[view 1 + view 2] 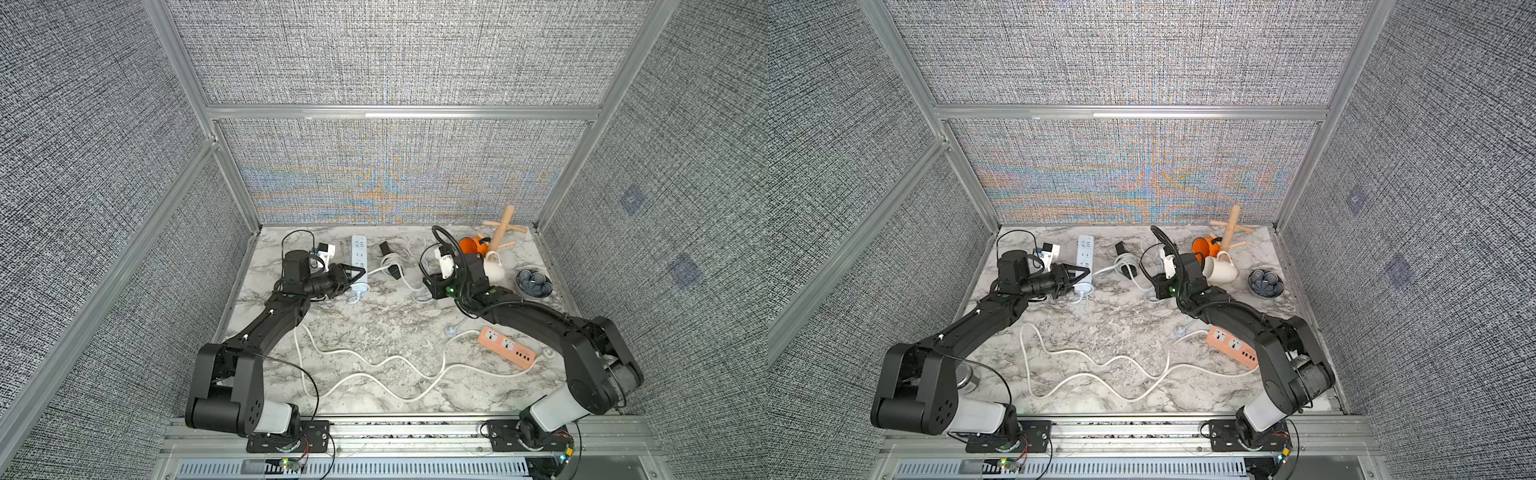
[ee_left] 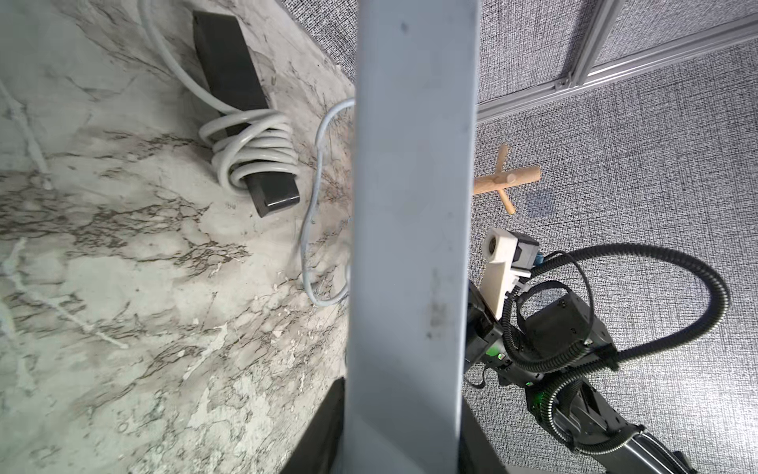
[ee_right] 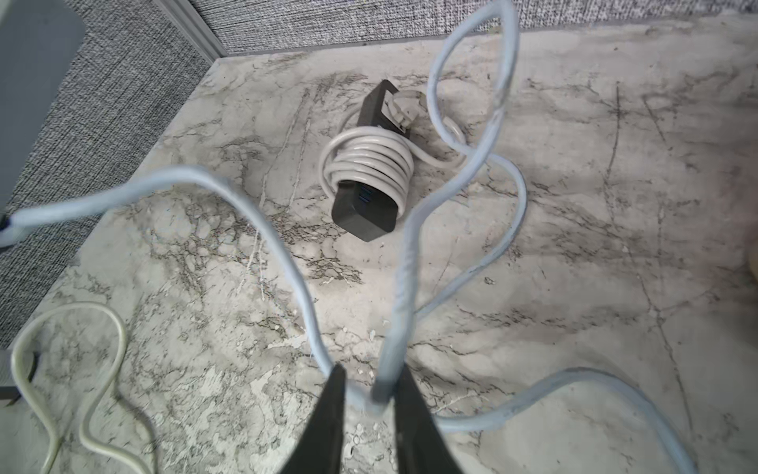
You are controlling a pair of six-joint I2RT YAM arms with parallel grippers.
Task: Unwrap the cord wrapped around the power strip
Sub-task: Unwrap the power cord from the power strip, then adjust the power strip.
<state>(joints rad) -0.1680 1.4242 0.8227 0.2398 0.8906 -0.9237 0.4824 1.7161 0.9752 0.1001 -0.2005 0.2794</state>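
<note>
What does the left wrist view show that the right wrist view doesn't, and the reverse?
Left wrist only: the wooden rack and the right arm.
Right wrist only: the right pincer, open astride the blue cord; the plug on the black strip; a cream cord.
Both: the black strip with its coil wound around it, and loose loops of blue cord beside it.

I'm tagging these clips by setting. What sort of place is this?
Probably a robot test booth, not a home: fabric panels in metal framing wall it in, two robot arms are bolted to a rail, and the marble-look table holds power strips and mugs.
</note>
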